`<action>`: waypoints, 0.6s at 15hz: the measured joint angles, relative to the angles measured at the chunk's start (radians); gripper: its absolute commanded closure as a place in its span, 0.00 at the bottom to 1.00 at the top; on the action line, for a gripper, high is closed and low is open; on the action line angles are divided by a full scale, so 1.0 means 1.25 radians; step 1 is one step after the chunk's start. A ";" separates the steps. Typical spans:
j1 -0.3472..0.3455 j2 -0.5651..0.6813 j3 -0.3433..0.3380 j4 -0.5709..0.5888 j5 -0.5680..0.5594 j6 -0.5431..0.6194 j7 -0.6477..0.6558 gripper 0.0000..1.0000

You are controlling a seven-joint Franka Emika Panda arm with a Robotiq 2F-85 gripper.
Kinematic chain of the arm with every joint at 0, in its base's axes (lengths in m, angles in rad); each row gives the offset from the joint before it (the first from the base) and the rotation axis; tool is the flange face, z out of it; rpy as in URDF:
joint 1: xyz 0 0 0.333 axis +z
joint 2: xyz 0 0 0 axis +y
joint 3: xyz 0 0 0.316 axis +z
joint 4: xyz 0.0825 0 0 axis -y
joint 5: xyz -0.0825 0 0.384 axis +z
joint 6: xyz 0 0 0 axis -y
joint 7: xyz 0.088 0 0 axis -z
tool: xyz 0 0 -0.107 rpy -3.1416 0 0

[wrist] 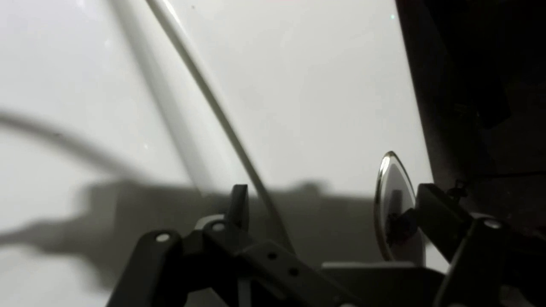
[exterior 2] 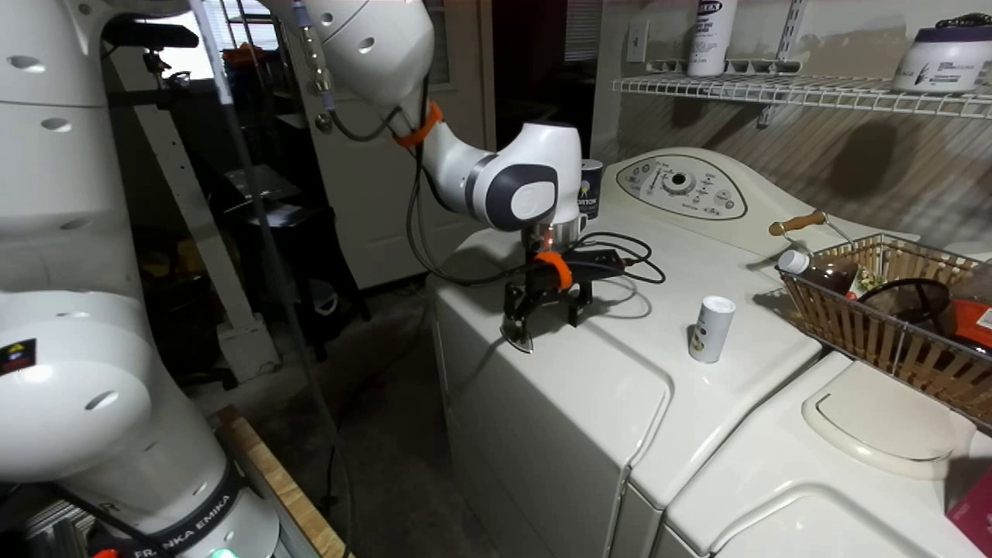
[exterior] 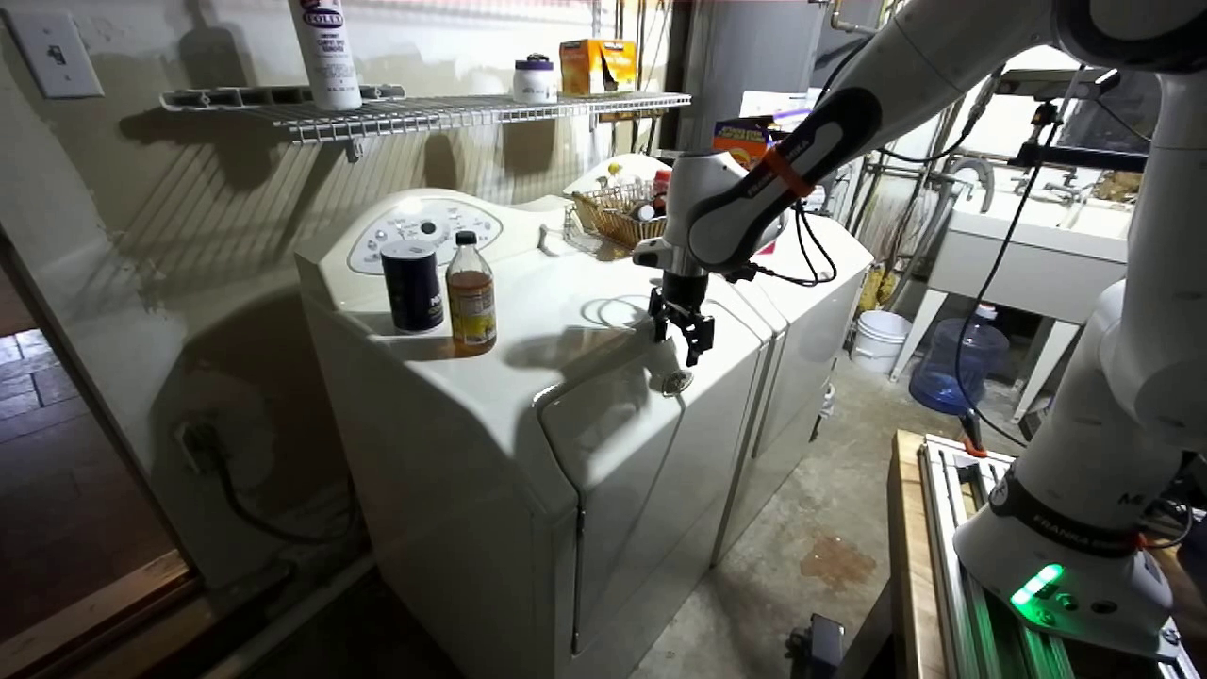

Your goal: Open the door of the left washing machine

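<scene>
shadowing glossy door [exterior: 651, 476]: spread hand [exterior: 676, 349]; concrete floor [exterior: 801, 509]

On the left washing machine [exterior: 471, 453], Morton salt canister [exterior: 411, 288] beside bottle [exterior: 471, 309]; above, on wire shelf [exterior: 424, 115], carpet spot remover [exterior: 328, 57].

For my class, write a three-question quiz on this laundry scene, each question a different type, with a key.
1. True or false: the door of the left washing machine is shut.
2. Which stands right beside the dark canister? a) a basket b) a bottle c) a bucket
3. Fill in the missing word: gripping nothing, the pincer is ...

Key: 1 true; 2 b; 3 open.
</scene>
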 measured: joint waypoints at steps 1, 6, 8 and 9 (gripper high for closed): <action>-0.001 0.003 0.001 0.001 0.000 0.001 -0.001 0.00; -0.001 0.009 0.000 0.023 -0.019 -0.069 0.019 0.00; 0.002 0.010 0.000 0.040 -0.046 -0.101 0.059 0.00; 0.003 0.010 -0.001 0.046 -0.062 -0.114 0.080 0.00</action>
